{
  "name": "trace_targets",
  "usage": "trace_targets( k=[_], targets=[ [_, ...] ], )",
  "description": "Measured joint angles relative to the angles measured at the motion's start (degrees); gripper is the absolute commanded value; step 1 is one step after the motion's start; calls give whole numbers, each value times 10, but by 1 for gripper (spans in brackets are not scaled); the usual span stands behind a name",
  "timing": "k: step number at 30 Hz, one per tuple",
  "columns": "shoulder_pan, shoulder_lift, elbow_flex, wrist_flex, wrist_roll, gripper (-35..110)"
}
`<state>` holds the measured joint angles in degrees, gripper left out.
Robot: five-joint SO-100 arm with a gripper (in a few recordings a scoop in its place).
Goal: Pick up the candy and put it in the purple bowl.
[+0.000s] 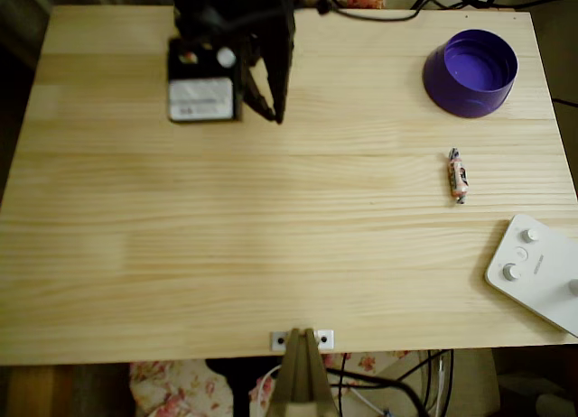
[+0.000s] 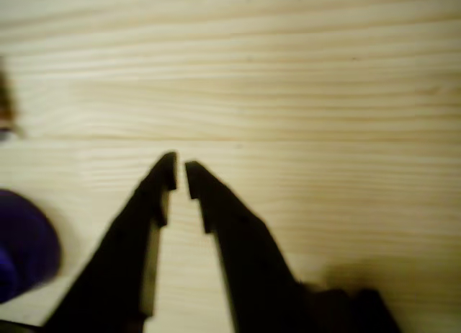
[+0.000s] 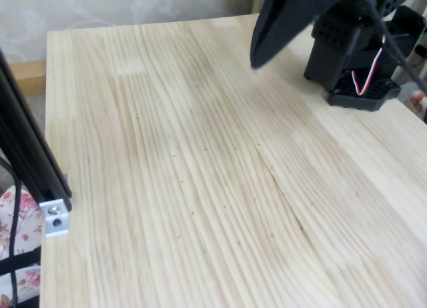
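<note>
A pale pine tabletop of glued planks, its grain running left to right in the overhead view, carries everything. Below its near edge a flowered fabric and some dark cables show; in the fixed view a light patterned wall stands behind the table.

At the top left of the overhead view sits the black arm with a white label on the motor beside its gripper. Its black two-finger gripper hangs over bare wood; in the wrist view the tips stand nearly together with only a thin slit between them and nothing held.

Further right lies the small wrapped candy, pinkish-white with darker marks, flat on the wood, well apart from the gripper. Its long axis runs almost straight up and down the overhead picture, across the grain, one twisted end toward the bowl. Nothing lies between gripper and candy.

Above it, near the top right corner, stands the round deep purple plastic bowl, upright, apart from the candy. At the right edge below the candy rests a white flat device with knobs.
</note>
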<state>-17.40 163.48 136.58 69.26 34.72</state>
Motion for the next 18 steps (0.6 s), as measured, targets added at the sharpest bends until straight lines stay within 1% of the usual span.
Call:
trace_targets(
  k=[10,18],
  targets=[
    [-85,-15,-9,82,134,-1],
    [-150,-112,-50,95,226,0]
  ],
)
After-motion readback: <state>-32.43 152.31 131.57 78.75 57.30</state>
